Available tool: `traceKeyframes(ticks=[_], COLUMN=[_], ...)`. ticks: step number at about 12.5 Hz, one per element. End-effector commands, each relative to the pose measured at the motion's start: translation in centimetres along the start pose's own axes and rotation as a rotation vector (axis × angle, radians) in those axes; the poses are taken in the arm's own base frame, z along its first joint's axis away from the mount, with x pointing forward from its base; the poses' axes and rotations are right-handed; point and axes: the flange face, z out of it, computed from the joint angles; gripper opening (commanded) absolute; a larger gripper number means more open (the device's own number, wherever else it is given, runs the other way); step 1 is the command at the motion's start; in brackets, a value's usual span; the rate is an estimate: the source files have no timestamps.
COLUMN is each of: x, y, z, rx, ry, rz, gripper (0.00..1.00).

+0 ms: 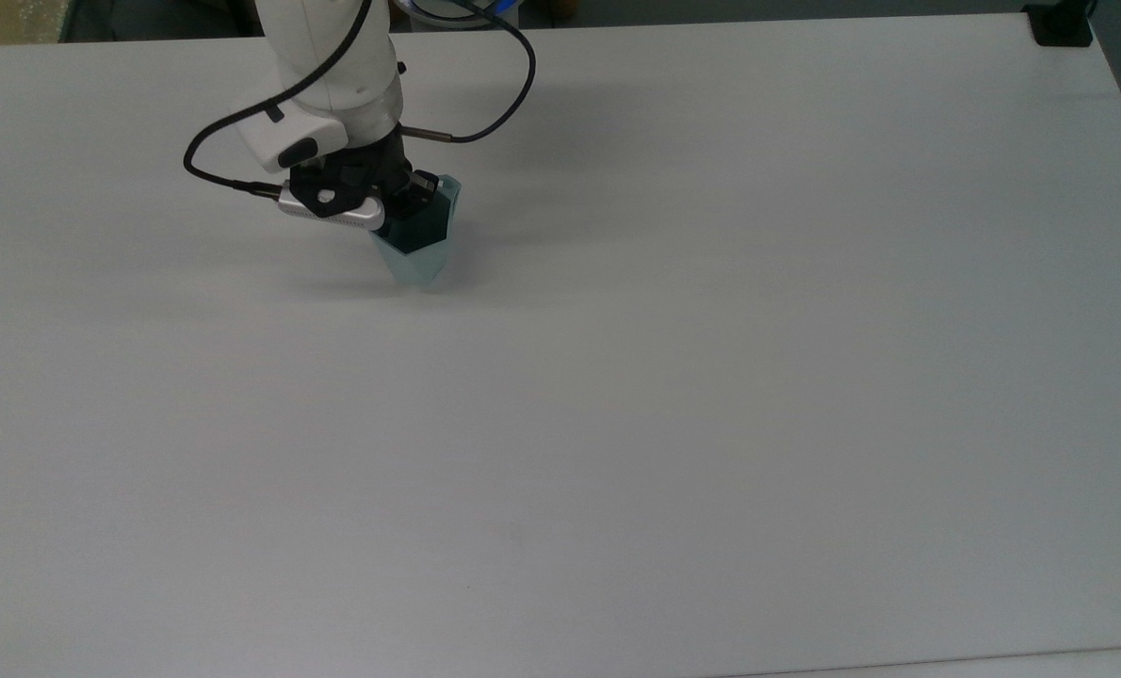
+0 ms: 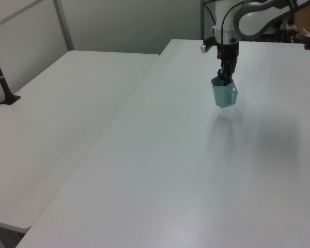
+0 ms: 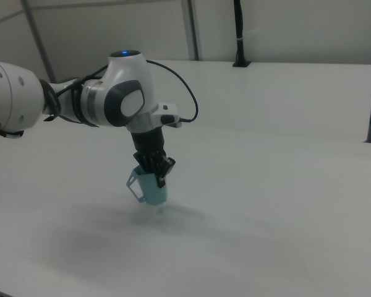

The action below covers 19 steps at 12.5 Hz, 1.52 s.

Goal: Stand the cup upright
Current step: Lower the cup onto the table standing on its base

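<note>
Cup (image 1: 417, 247) upright beneath pincer (image 1: 408, 209), fingers apparently clamping its rim.

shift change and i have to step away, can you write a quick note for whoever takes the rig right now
End effector: shut on the small pale teal-green faceted plastic cup, one finger inside the mouth and one outside, pinching the rim wall.
Cup: mouth up and narrow base down, roughly upright, over the far part of the plain white table, toward the top view's left. In the right view its base looks at or just above the tabletop; contact cannot be confirmed.
Done: cup picked up and turned mouth-up.
Left: confirm or finish the touchdown, open the fingers, lift straight up clear of the rim, check the cup stands alone.
</note>
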Motion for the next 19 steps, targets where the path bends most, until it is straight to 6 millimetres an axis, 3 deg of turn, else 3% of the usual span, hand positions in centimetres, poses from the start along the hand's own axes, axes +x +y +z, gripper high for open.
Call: traceKeyframes(ticks=[1,10,11,13,15,17,19], x=[-0.3,0.0,0.0,0.0,-0.1,-0.3,-0.1], y=[-0.1,-0.4,-0.4,-0.3,-0.2,-0.2,-0.2], z=[0.4,2.8,2.7,2.4,1.1,0.2,-1.5], rx=[0.025,0.014,0.014,0.014,0.019,0.020,0.020], ry=[0.009,-0.030,-0.033,-0.037,-0.021,-0.021,-0.022], rz=[-0.008,0.001,0.003,0.003,-0.001,-0.005,-0.009], gripper=[0.00,0.00,0.23,0.47,0.66,0.78,1.00])
